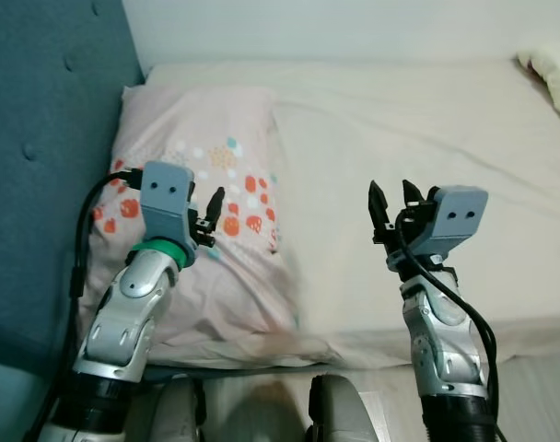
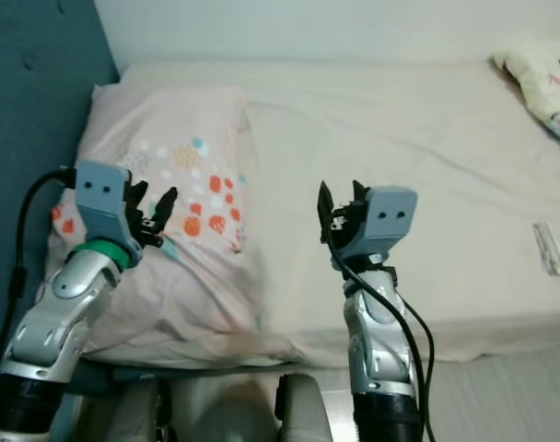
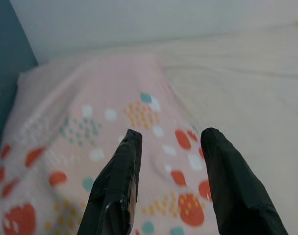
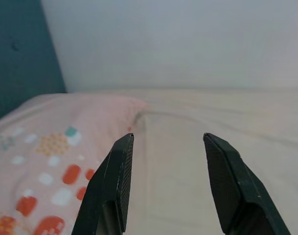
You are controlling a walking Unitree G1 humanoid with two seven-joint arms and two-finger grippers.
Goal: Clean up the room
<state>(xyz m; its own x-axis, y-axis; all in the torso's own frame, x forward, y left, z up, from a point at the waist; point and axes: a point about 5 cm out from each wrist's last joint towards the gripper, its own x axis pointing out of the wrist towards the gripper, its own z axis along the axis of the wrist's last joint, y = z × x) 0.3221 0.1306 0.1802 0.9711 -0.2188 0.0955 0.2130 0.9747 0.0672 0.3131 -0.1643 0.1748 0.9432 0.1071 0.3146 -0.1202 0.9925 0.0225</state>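
A pink pillow (image 1: 206, 184) with red, teal and white dots lies at the head of the bed, beside the teal headboard (image 1: 40, 138). My left gripper (image 1: 209, 214) hovers over the pillow's near half, open, nothing between its fingers (image 3: 120, 181). My right gripper (image 1: 392, 206) is raised over the cream sheet (image 1: 409, 129) to the pillow's right, open and holding nothing. In the right wrist view the pillow (image 4: 46, 161) lies off to the left.
A patterned cloth bundle (image 2: 542, 83) lies at the bed's far right corner. A small white striped item (image 2: 549, 247) rests on the sheet near the right edge. The white wall (image 1: 335, 28) runs behind the bed. The bed's front edge (image 1: 501, 336) is close to my body.
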